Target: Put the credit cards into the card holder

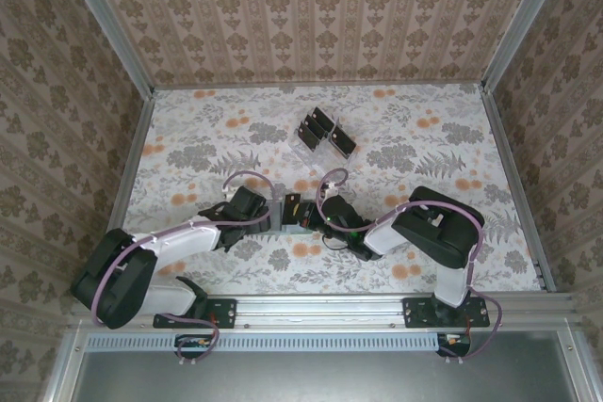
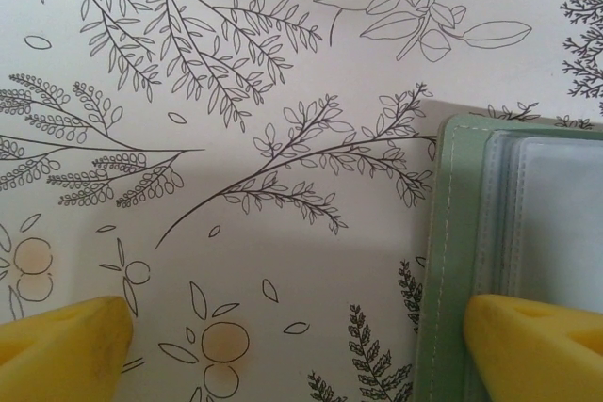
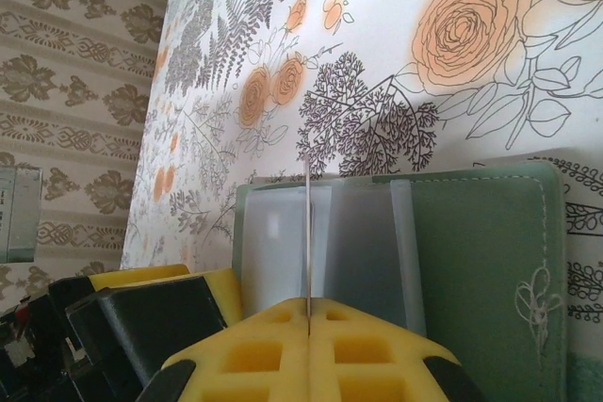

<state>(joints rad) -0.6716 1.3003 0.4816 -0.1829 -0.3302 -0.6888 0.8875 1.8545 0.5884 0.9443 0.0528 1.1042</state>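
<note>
The grey-green card holder (image 3: 471, 242) lies open on the flowered table, its clear pockets facing up. My right gripper (image 3: 309, 313) is shut on one thin credit card (image 3: 308, 233), seen edge-on and standing over the clear pockets. My left gripper (image 2: 301, 350) is open at the holder's (image 2: 452, 261) left edge. One yellow finger (image 2: 537, 345) is over the clear sleeves and the other finger (image 2: 66, 345) is over bare table. From above, the holder (image 1: 300, 218) sits between the left gripper (image 1: 273, 217) and the right gripper (image 1: 318, 220).
A clear slotted rack with dark cards (image 1: 325, 132) stands farther back near the table's middle. Patterned walls (image 1: 57, 120) close in the table on three sides. The metal rail (image 1: 311, 308) with the arm bases runs along the near edge.
</note>
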